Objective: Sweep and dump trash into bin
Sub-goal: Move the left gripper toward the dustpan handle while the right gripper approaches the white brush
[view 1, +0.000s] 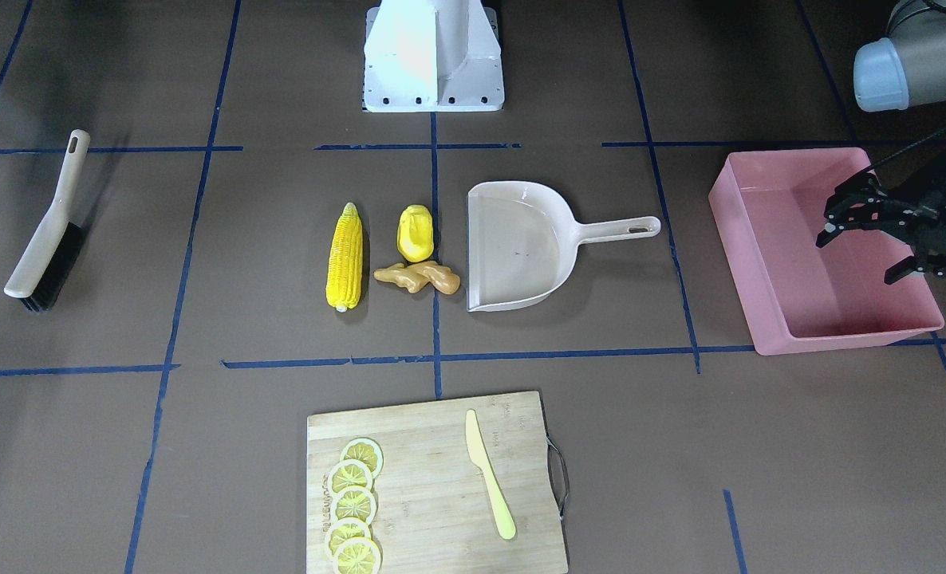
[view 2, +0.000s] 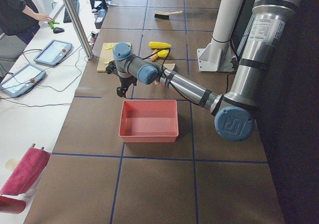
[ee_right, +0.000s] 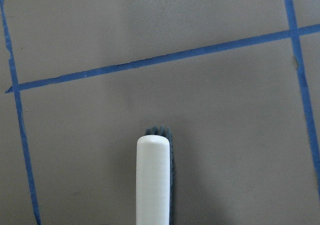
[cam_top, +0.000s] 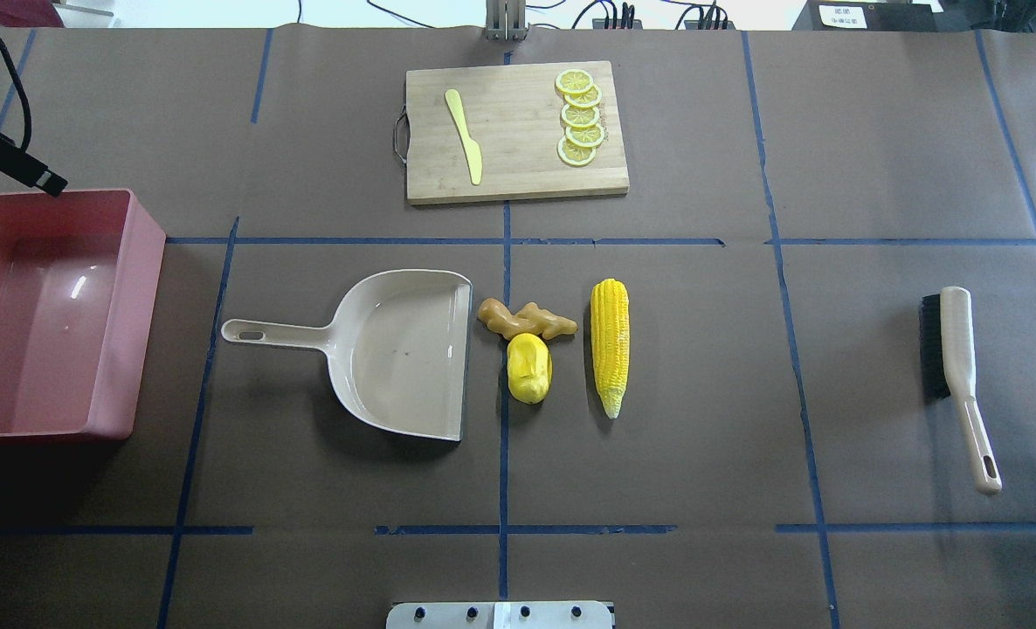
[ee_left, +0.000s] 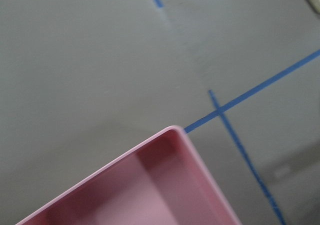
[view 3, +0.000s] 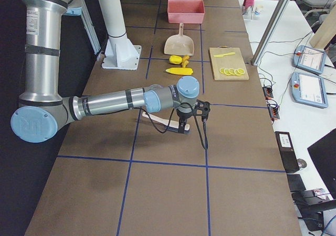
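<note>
Currently: pink bin point(cam_top: 147, 288) sits well beyond dustpan point(cam_top: 396, 349) handle end. Left gripper point(view 1: 854, 257) hovers over bin, fingers spread apart, gripping nothing. Cutting board point(cam_top: 518, 166) lies farther from robot than dustpan, carrying lemon slices point(cam_top: 579, 118) and knife point(cam_top: 466, 135). Dustpan flat, open lip facing trash. Brush point(cam_top: 955, 349) well apart from dustpan, past trash. Right gripper point(view 3: 185, 121) above brush, fingers open. Corn cob point(cam_top: 610, 345) parallel to dustpan lip, outermost. Ginger root point(cam_top: 527, 321) and lumpy yellow vegetable point(cam_top: 528, 367) between corn cob and lip, touching each other; ginger root just beside lip.
</note>
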### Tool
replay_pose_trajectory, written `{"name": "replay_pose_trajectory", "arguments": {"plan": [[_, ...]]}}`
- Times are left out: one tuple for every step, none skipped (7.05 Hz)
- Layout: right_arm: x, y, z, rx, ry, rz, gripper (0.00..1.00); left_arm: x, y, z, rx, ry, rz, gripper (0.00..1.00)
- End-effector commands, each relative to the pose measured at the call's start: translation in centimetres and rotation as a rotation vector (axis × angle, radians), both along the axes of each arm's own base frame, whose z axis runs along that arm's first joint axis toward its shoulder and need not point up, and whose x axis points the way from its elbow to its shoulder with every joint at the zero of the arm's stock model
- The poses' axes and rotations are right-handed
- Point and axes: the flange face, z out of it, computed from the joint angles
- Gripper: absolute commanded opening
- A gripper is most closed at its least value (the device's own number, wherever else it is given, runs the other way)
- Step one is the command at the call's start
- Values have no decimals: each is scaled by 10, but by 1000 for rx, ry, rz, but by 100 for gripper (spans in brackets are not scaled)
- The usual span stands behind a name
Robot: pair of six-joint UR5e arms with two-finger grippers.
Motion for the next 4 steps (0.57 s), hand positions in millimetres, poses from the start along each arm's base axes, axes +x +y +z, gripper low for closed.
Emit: {"name": "replay_pose_trajectory", "arguments": {"plan": [[-47, 38, 6, 14, -14, 8, 100, 8, -2, -10, 11, 7, 8, 100], [-57, 54, 0, 20, -15, -31, 100, 9, -2, -11, 14, 8, 10, 100], [-64, 73, -4, 25, -5, -64, 100, 9, -2, -11, 14, 8, 10, 100], [-75, 86, 0, 31, 27, -94, 100, 19, 1, -9, 12, 6, 27, 100]]}}
